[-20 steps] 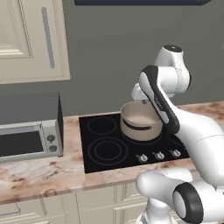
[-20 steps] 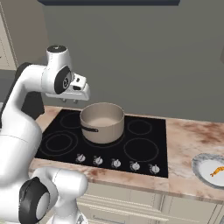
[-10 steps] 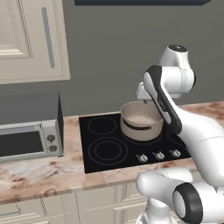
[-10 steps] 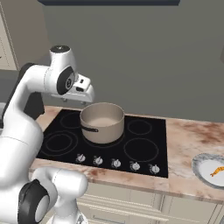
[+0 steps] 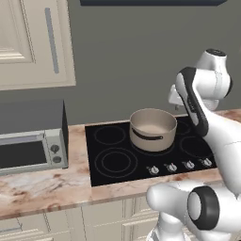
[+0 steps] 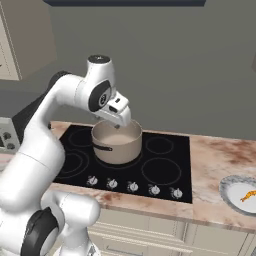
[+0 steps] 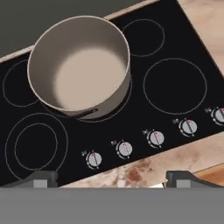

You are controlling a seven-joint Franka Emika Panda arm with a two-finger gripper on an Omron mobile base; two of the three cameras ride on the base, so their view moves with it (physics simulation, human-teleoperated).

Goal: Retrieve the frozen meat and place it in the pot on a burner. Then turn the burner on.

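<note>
The beige-tan pot [image 7: 78, 65] stands upright on a middle rear burner [image 7: 124, 101] of the black cooktop, its dark handle facing the knobs [image 5: 147, 137]. Its pale inside looks bare. My gripper [image 7: 113, 178] hangs above the pot [image 6: 116, 142], a little to its front, and looks down on it; it is open, and nothing sits between the two dark fingertips [image 7: 41, 177]. From the right base, the hand [image 6: 117, 114] hovers just over the pot's rim. The frozen meat is out of view.
Several knobs [image 7: 124, 148] line the cooktop's front edge. A larger double-ringed zone [image 7: 36, 146] lies front left. A toaster oven [image 5: 30, 141] stands on the counter to the left. At the far right, a plate [image 6: 235, 197] holds orange food.
The gripper's jaws have spread from part-closed to wide open. The hand has come down a little toward the pot. The pot has not moved.
</note>
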